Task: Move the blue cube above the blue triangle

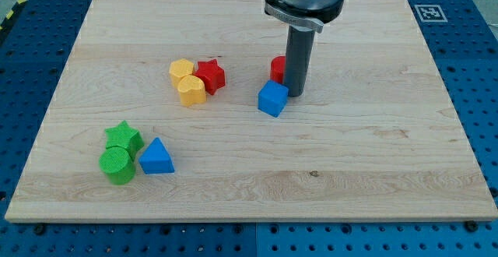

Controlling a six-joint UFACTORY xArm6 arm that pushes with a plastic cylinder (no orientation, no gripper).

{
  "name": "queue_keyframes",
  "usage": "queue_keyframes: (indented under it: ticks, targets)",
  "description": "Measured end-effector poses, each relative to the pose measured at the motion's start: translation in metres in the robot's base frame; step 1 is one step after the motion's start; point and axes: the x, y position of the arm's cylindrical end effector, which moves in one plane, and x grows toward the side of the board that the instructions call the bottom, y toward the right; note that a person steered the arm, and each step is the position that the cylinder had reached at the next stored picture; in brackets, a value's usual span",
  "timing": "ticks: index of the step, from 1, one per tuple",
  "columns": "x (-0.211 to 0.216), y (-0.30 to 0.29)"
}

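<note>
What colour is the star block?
Red star, beside the yellow blocks, seen in the camera view.

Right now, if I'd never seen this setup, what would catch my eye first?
Probably my dark rod coming down from the view's top, my tip right beside the blue cube near the board's middle, with a red block partly hidden behind it. Next, the coloured clusters: yellow blocks against a red star, and green blocks beside the blue triangle at lower left.
</note>
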Motion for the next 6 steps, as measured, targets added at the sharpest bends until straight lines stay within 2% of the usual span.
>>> queue_keyframes:
  ticks: [2, 6]
  targets:
    - [0.018, -0.005]
    - [0.023, -0.023]
